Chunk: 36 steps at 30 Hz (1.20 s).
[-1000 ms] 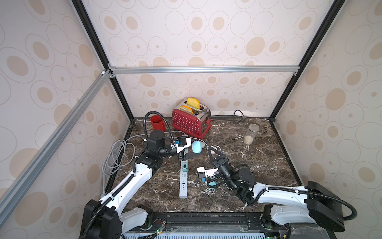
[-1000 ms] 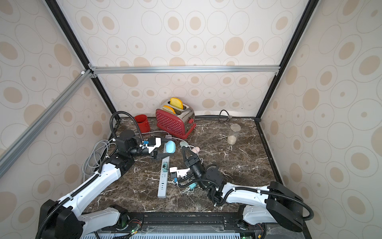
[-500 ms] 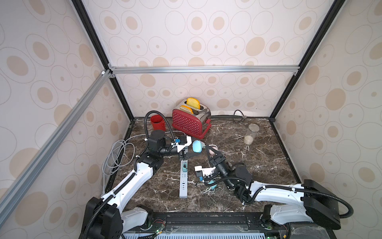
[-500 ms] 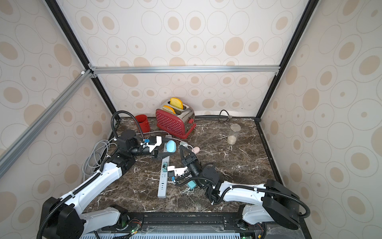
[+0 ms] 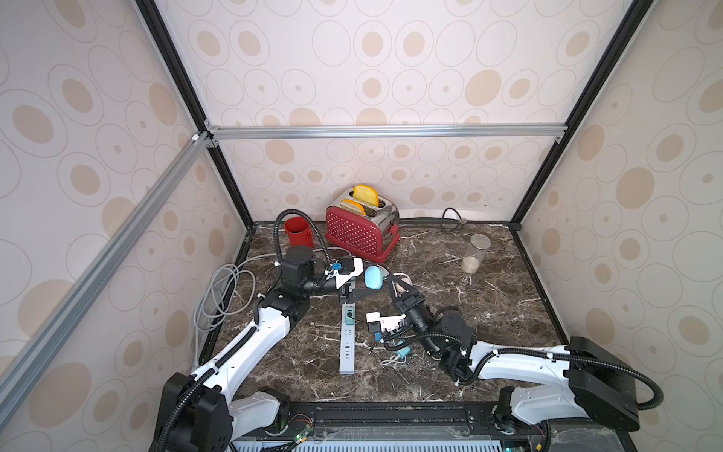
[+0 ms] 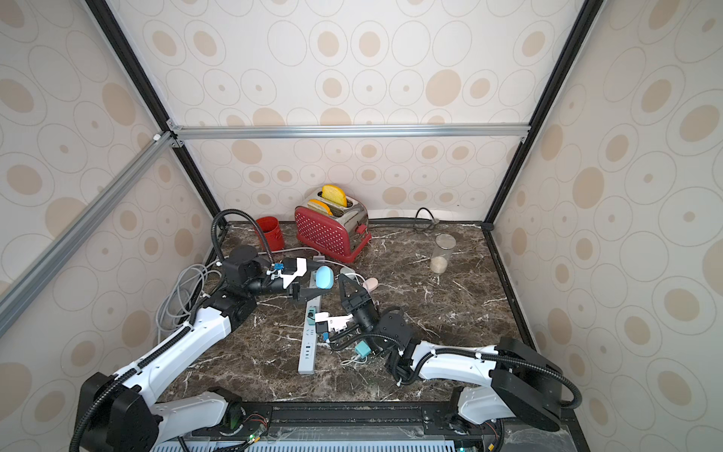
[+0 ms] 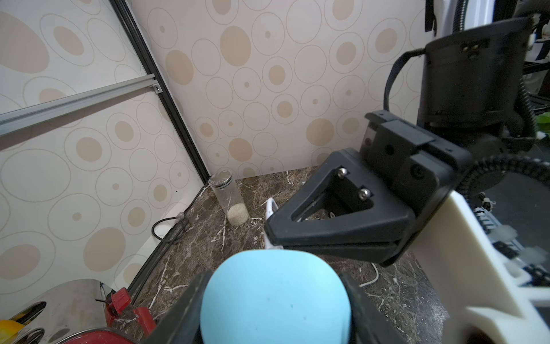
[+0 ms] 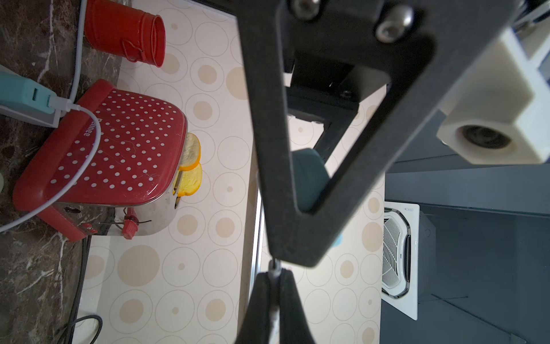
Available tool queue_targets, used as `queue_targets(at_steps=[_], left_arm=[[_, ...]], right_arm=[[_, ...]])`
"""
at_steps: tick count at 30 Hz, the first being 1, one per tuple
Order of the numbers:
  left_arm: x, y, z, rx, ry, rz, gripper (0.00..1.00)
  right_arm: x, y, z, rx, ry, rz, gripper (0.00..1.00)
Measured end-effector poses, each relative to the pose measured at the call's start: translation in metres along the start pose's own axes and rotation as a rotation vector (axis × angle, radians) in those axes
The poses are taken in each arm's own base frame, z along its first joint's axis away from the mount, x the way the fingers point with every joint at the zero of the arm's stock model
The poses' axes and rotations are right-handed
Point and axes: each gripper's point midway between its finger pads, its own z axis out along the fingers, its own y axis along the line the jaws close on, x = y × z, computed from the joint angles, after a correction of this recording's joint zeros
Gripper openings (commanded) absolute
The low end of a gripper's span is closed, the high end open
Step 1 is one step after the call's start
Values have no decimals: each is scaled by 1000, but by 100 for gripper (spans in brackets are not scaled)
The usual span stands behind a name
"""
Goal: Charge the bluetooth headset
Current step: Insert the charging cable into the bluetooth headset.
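Observation:
The bluetooth headset is a light-blue rounded case [image 5: 373, 277] [image 6: 324, 277], held off the table between the fingers of my left gripper [image 5: 365, 280]. It fills the lower part of the left wrist view [image 7: 275, 297], with a black finger against each side. My right gripper [image 5: 391, 278] [image 6: 341, 278] is shut on the small plug [image 8: 274, 266] of a white charging cable [image 7: 373, 275]. Its tip sits right against the case's right side. Whether the plug is in the case's port is hidden.
A white power strip [image 5: 347, 340] lies on the marble below the grippers, with a teal adapter [image 8: 26, 93] in it. A second teal adapter [image 5: 403, 354] lies near the right arm. A red toaster [image 5: 362, 233], red cup [image 5: 298, 231], jar [image 5: 475, 253] and coiled grey cable [image 5: 223, 293] stand around.
My right gripper has moved away from the front edge and leftward, bringing the plug up to the case. The left gripper has held the case nearly still.

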Motion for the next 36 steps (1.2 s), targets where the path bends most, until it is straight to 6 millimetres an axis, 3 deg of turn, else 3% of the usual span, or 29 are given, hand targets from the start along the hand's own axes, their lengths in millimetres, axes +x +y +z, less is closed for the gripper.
queue_targets(at_steps=[36], left_arm=[[3,0,2,-9,13,-3,46]], right_arm=[[0,3,3,-9,11,18,0]])
